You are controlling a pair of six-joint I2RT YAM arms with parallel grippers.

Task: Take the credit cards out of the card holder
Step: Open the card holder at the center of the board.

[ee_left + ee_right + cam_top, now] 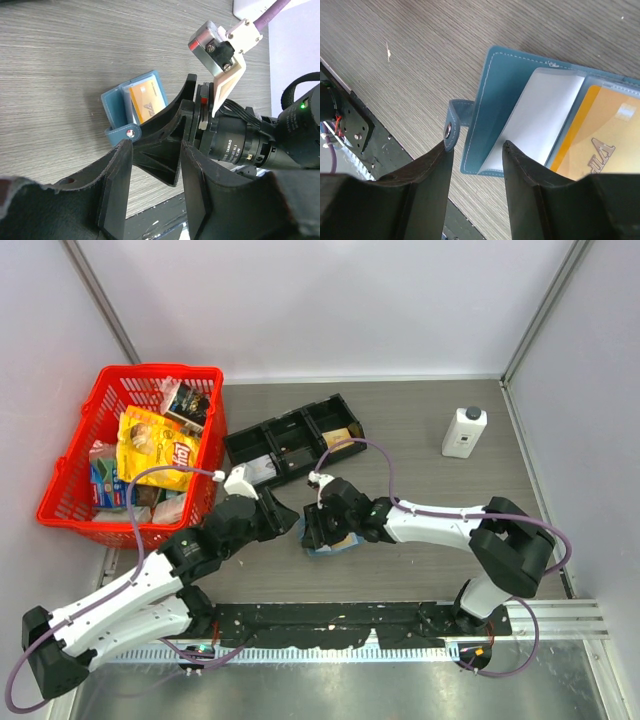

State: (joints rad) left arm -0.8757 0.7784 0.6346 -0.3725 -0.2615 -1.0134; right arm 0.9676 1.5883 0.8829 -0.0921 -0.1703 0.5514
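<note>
Matte black left gripper point(156, 150) spread and empty, matte black right gripper point(476, 147) spread over the stitched edge of the flat, open, light-blue card holder point(505, 85) on grey wood-grain surface point(410, 55), glossy orange credit card point(605, 135) tucked in clear sleeve point(612, 86).

The card holder point(505, 90) looks like smooth blue leather or leatherette with a faint sheen. Pale thread stitching runs along its edge, and a shiny metal snap point(448, 131) sits on its tab. Its inner sleeves point(545, 115) look like thin plastic film, one whitish and curling, the next clear and glossy. The credit card point(605, 135) behind that is glossy plastic with metallic lettering.

The table point(420, 420) is matt grey wood-grain laminate. The right gripper point(475, 150) and left gripper point(156, 150) have fingers point(427, 190) of matt black plastic, finely ridged.

At the far left, the basket point(150, 369) is glossy red plastic lattice, with a shiny foil crisp bag point(155, 445) inside. The tray point(300, 425) is matt black plastic, and the bottle point(463, 435) at the far right is smooth white plastic.
</note>
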